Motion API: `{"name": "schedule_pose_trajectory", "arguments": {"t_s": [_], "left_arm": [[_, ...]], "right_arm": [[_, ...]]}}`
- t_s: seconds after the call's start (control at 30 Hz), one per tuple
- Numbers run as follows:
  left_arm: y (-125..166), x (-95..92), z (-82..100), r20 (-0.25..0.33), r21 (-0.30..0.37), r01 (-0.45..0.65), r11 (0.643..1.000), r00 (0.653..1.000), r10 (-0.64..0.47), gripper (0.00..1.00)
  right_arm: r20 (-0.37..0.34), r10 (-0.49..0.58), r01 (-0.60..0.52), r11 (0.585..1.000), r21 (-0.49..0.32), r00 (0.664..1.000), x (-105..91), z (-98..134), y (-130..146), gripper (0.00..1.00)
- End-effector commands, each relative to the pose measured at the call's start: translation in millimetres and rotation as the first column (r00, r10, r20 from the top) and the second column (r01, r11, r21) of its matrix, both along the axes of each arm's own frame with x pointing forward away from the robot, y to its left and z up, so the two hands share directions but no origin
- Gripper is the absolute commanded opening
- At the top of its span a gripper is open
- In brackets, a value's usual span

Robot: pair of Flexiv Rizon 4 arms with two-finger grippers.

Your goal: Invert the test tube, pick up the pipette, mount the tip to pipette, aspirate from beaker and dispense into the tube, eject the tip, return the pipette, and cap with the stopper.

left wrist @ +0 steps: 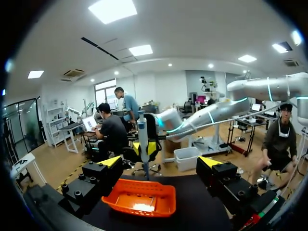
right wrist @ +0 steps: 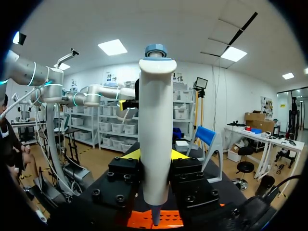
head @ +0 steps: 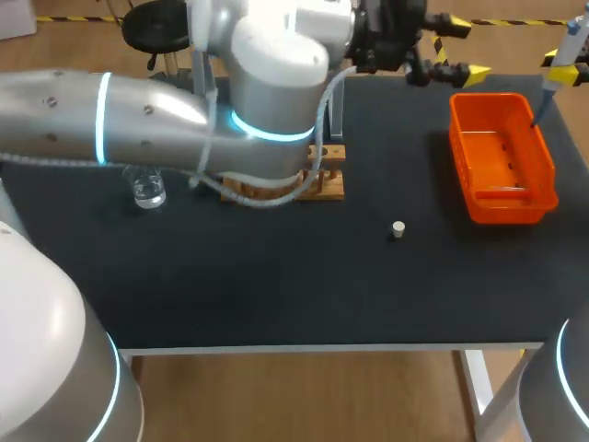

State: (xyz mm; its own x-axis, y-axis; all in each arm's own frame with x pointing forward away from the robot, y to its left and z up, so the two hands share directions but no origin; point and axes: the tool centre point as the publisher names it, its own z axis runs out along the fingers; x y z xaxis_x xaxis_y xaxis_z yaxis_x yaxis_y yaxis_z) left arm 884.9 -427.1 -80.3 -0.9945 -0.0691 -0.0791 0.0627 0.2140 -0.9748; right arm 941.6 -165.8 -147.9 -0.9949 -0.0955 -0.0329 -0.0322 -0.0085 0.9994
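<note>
While the right gripper (right wrist: 155,155) is clamped on the white pipette (right wrist: 156,120), a yellow-tipped finger pressing its barrel from each side, the pipette stands upright with its narrow end pointing down over the orange bin (right wrist: 166,220). In the head view the pair hangs at the two o'clock corner of the table (head: 276,285), just past the bin's far right rim. The left gripper (head: 465,51) sits at about one o'clock over the far edge, spread wide and holding nothing. From its own wrist view the bin lies just ahead of and below it, with the pipette beyond. The stopper (head: 398,229) lies alone near the table's middle, at four o'clock from the wooden rack (head: 327,184), with bare dark surface all round it. The beaker (head: 147,189) stands at the rack's nine o'clock, partly under the left arm (head: 138,120), which covers much of the rack.
</note>
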Motion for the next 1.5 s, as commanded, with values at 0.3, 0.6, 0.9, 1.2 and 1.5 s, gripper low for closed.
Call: {"name": "schedule_pose_trajectory", "arguments": {"t_s": [0.3,0.6,0.9,1.2,1.5], "left_arm": [[75,-29.4,-30.4,0.018,-0.152,-0.073,0.986,0.997,0.076,1.0],[102,-28.6,-41.7,0.004,-0.186,-0.09,0.978,0.996,0.093,1.0],[127,-27.2,-42.4,-0.007,-0.193,-0.101,0.976,0.995,0.102,1.0],[138,-24.4,-39.8,-0.02,-0.2,-0.129,0.971,0.992,0.127,1.0],[140,-25.6,-39.3,-0.033,-0.208,-0.129,0.969,0.992,0.125,1.0]], "right_arm": [[0.0,0.005,-0.005,1.0,-0.003,1.0,1.8,0,-1,0.0],[0.0,0.005,-0.005,1.0,-0.003,1.0,1.8,0,-1,0.0],[0.0,0.005,-0.005,1.0,-0.003,1.0,1.8,0,-1,0.0],[0.0,0.005,-0.005,1.0,-0.003,1.0,1.8,0,-1,0.0],[0.0,0.005,-0.005,1.0,-0.003,1.0,1.8,0,-1,0.0]]}}
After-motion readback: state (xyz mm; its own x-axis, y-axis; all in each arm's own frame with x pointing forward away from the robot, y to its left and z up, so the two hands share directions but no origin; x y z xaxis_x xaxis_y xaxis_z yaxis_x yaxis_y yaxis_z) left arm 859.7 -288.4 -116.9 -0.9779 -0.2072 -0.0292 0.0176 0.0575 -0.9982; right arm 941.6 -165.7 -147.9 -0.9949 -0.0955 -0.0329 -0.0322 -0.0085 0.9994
